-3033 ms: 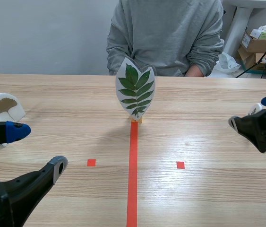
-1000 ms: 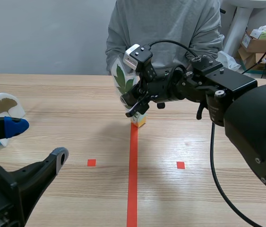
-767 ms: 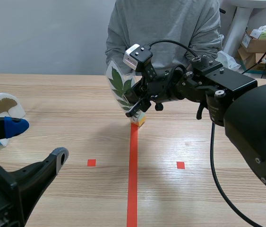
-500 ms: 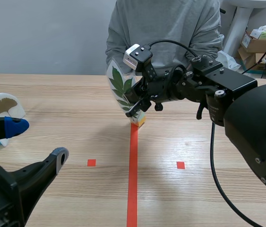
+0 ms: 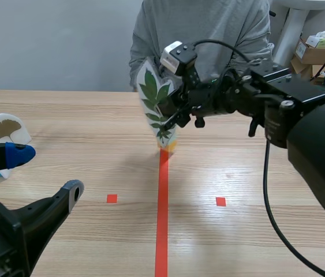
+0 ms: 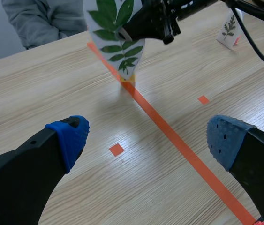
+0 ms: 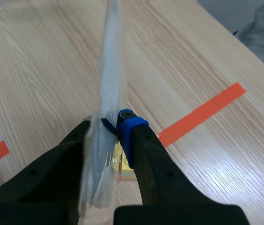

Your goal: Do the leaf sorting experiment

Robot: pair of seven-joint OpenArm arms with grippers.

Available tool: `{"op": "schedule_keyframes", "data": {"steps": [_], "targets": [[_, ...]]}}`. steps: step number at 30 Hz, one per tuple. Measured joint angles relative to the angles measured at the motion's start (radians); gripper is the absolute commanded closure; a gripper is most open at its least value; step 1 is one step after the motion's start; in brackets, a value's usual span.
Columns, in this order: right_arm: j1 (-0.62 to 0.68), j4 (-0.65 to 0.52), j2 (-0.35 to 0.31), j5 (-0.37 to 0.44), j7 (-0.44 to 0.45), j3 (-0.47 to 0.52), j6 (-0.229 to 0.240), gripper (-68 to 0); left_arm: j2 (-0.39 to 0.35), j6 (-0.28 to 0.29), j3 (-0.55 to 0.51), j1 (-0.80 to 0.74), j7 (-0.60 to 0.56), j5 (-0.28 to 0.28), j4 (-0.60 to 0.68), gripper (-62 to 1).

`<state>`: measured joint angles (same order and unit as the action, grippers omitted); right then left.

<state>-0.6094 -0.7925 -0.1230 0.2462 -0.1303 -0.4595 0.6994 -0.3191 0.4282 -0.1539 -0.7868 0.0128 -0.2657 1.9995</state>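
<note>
The right gripper (image 5: 174, 112) (image 7: 117, 129) has its fingers closed on the white leaf-shaped laminated card (image 5: 157, 104) (image 6: 115, 33) (image 7: 108, 93) with a green compound leaf. The card is tilted over a small yellow block (image 5: 168, 148) (image 6: 128, 80) (image 7: 122, 164), midway between the left and right edges of the table (image 5: 64, 115), toward its far edge. The left gripper (image 5: 47, 179) (image 6: 146, 136) has its fingers wide apart with nothing between them, over the table's near left corner.
</note>
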Motion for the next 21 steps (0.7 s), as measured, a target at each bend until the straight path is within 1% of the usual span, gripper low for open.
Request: {"op": "schedule_keyframes", "data": {"steps": [1,2,3,4,7,10,11,14,17,21], "targets": [[0.006,-0.023,-0.014,0.021,-0.011,0.014,-0.004,-2.0,0.000,0.000,0.000,0.000,0.000,0.000,0.000,-53.6],[0.017,-0.055,-0.030,0.056,-0.044,0.035,-0.005,-2.0,0.000,0.000,0.000,0.000,0.000,0.000,0.000,-53.6],[0.031,-0.087,-0.047,0.067,-0.063,0.056,-0.011,-2.0,0.000,0.000,0.000,0.000,0.000,0.000,0.000,-53.6],[0.050,-0.129,-0.063,0.093,-0.105,0.082,-0.040,-2.0,0.000,0.000,0.000,0.000,0.000,0.000,0.000,-53.6],[0.127,-0.255,-0.104,0.104,-0.195,0.150,-0.108,-2.0,0.000,0.000,0.000,0.002,0.000,0.000,0.000,-53.6],[0.239,-0.404,-0.148,0.138,-0.264,0.224,-0.155,-2.0,0.000,-0.001,0.000,0.006,-0.002,0.000,0.000,-53.6],[0.283,-0.457,-0.163,0.140,-0.272,0.249,-0.165,-2.0,0.000,-0.001,0.000,0.006,-0.002,0.000,0.000,-53.6],[0.423,-0.613,-0.197,0.141,-0.285,0.331,-0.186,-2.0,0.000,-0.001,0.000,0.006,-0.003,0.000,0.000,-53.6],[0.552,-0.748,-0.217,0.152,-0.291,0.416,-0.184,-2.0,0.000,-0.001,0.000,0.006,-0.002,0.000,0.000,-53.6],[0.705,-0.864,-0.217,0.197,-0.290,0.520,-0.183,-2.0,0.000,-0.001,0.000,0.006,-0.002,0.000,0.000,-53.6]]}}
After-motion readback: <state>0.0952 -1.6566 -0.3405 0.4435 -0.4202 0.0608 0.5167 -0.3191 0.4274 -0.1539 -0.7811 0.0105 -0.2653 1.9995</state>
